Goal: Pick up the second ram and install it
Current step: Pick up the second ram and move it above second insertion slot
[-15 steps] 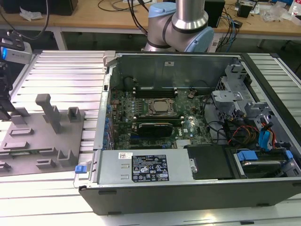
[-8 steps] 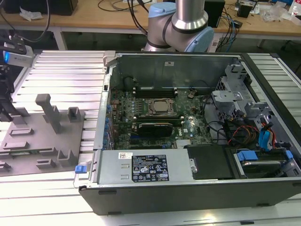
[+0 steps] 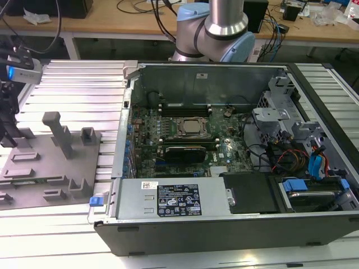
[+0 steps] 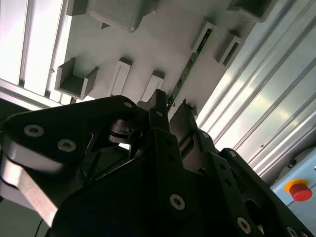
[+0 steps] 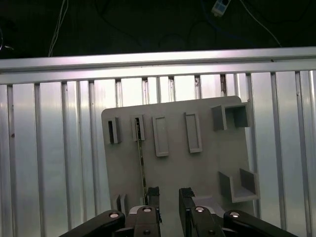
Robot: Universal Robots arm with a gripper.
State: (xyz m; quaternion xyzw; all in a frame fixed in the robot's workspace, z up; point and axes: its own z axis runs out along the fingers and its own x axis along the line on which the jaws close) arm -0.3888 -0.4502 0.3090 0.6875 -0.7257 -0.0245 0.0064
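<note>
View: exterior
Big black open computer case point(image 3: 224, 238): in the middle and out to 3 o'clock, green motherboard point(image 3: 168, 157) inside.
Silver and pale blue robot arm point(image 3: 216, 28): at 12 o'clock, behind the case.
Flat grey plastic plate point(image 3: 56, 168): at 9 o'clock from the case, on the ridged silver metal table point(image 3: 78, 84), with small grey blocks standing on it.
Second ram point(image 3: 25, 180), a long thin green circuit-board stick: lying on the plate, near its 6 o'clock side.
Black gripper point(image 3: 7, 137): at the 9 o'clock edge of the view, over the plate, near the second ram.

View: second wrist
Gripper point(image 4: 172, 104): two black fingers point(image 4: 158, 106) spread apart, holding nothing.
Second ram point(image 4: 191, 66): on the plate point(image 4: 168, 39), one end in a small grey block, the other end close to the fingertips.
Round red button point(image 4: 300, 190): past the table's edge.

View: first wrist
Gripper point(image 5: 169, 197): fingers apart, gap empty.
Second ram point(image 5: 141, 163): straight along the plate point(image 5: 197, 173), from a slot block to just beside one finger point(image 5: 153, 195); touching or not, cannot tell.
</note>
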